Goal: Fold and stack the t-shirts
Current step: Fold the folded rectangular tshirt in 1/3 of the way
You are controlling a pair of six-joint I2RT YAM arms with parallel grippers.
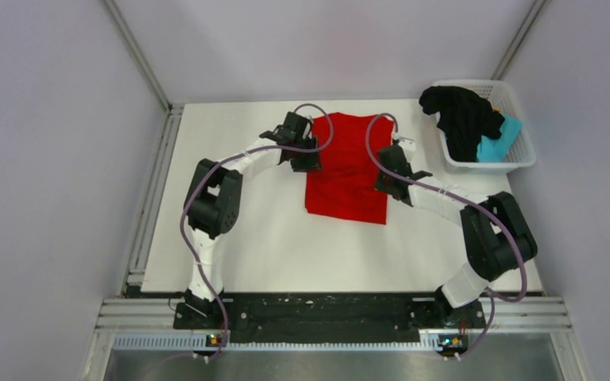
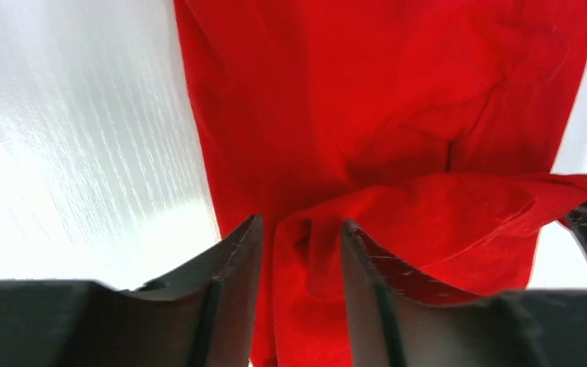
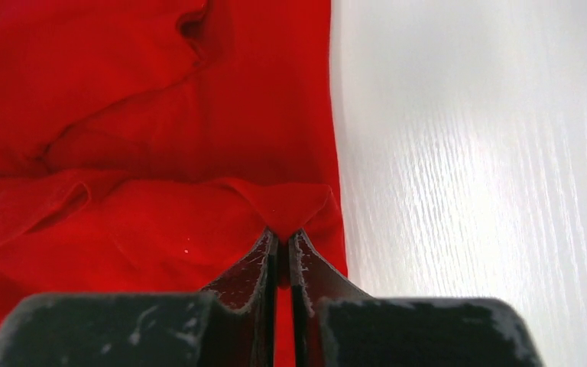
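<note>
Closest to the lens in my left wrist view, the left gripper (image 2: pixel 299 245) shows two dark, scuffed fingers (image 2: pixel 233 260) set a narrow way apart. A bunched fold of the red t-shirt (image 2: pixel 367 92) shows through the gap between them, but the fingers are open and not gripping the cloth. The raised fold runs across the view above the flat layer.

The shirt is soft, matte cloth with shallow creases. From above I see it as a tall rectangle lying in the far middle of the white surface (image 1: pixel 270 238), between the two arms, one at each long edge. Up close, the surface is glossy, with fine streaks like wood grain.

The right gripper (image 3: pixel 283 235) has its fingers (image 3: pixel 256 267) pressed almost together, pinching a small peak of red cloth at the shirt's right edge.

At the far right corner stands a white lattice basket (image 1: pixel 524 155). A black t-shirt (image 1: pixel 461 115) is heaped in it and spills over the left rim, with a light blue t-shirt (image 1: pixel 496 147) tucked beside it.
</note>
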